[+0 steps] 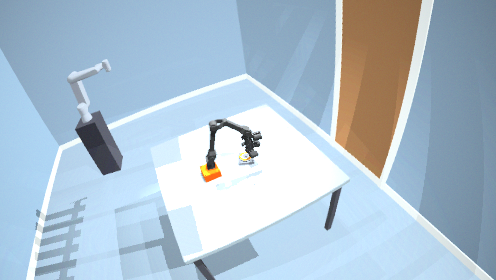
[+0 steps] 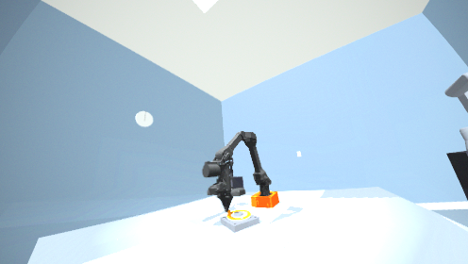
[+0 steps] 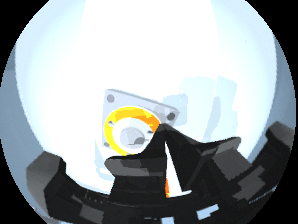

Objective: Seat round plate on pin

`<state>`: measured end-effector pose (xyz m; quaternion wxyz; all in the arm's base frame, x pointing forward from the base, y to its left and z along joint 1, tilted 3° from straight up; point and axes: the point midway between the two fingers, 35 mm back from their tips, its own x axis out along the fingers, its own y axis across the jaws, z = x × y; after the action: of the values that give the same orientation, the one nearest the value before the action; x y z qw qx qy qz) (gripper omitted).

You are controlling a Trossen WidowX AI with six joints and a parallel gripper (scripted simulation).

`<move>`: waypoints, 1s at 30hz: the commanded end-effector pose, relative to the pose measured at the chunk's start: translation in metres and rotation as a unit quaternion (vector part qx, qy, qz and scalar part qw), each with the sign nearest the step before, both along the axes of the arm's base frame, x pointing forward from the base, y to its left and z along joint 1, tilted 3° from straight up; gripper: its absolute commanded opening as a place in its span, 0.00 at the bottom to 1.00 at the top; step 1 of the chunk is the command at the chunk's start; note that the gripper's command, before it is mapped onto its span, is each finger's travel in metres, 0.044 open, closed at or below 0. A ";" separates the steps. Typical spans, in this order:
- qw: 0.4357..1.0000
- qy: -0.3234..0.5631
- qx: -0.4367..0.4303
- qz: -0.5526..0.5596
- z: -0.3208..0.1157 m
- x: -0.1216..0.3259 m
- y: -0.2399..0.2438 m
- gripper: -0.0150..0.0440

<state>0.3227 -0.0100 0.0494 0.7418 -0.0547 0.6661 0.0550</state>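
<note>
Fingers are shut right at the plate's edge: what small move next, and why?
Probably nudge the orange tab sideways with the shut gripper, turning the yellow-rimmed round plate about its post. The tips sit at the rim, over the grey square base; whether the pin is seated cannot be seen.

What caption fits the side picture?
Shut hand pointing down at the yellow-rimmed plate on its grey base.
</note>
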 end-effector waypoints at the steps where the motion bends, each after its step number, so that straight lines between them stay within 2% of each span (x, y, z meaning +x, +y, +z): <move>1: 1.000 0.007 0.002 0.002 -0.003 -0.007 -0.001 0.25; 30: 1.000 0.008 0.002 0.002 -0.004 -0.025 -0.007 0.25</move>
<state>0.3039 -0.0178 0.0494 0.7419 -0.0548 0.6661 0.0541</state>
